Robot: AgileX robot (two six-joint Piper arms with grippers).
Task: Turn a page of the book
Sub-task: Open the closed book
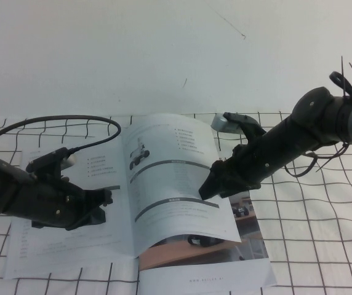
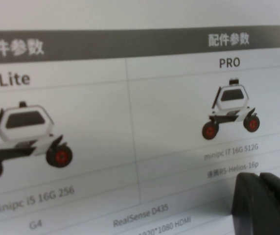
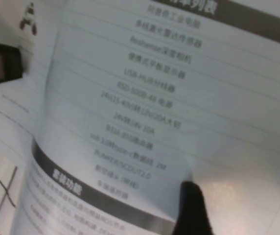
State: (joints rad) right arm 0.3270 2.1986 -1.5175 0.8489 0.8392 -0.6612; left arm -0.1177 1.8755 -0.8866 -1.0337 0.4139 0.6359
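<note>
The book [image 1: 71,246] lay open near the wall on the counter [image 1: 324,246], which was covered by a white cloth ruled with a black grid. The left claw [image 1: 96,206] rested low on the book's left-hand leaf, the spine just beyond its tips; its wrist view showed a table of small wheeled robots filling the frame and one dark fingertip [image 2: 265,203] close to the paper, and that claw was closed.

The page [image 1: 176,184] stood lifted in a low arch between the two claws, its heading bars curving with the bend. The right claw [image 1: 216,184] met the page's raised outer edge, with the booklet's right-hand spread lying below and behind it. From these views it could not be told how far that claw was open or whether it truly gripped the leaf.

The turn appeared to be still near its start. The glossy paper looked slippery, so the leaf could slide free and fall back to the right-hand side if contact was light. A hard push toward the spine could crease the arch. The thin booklet might also skid on the cloth if the left claw's hold eased.
</note>
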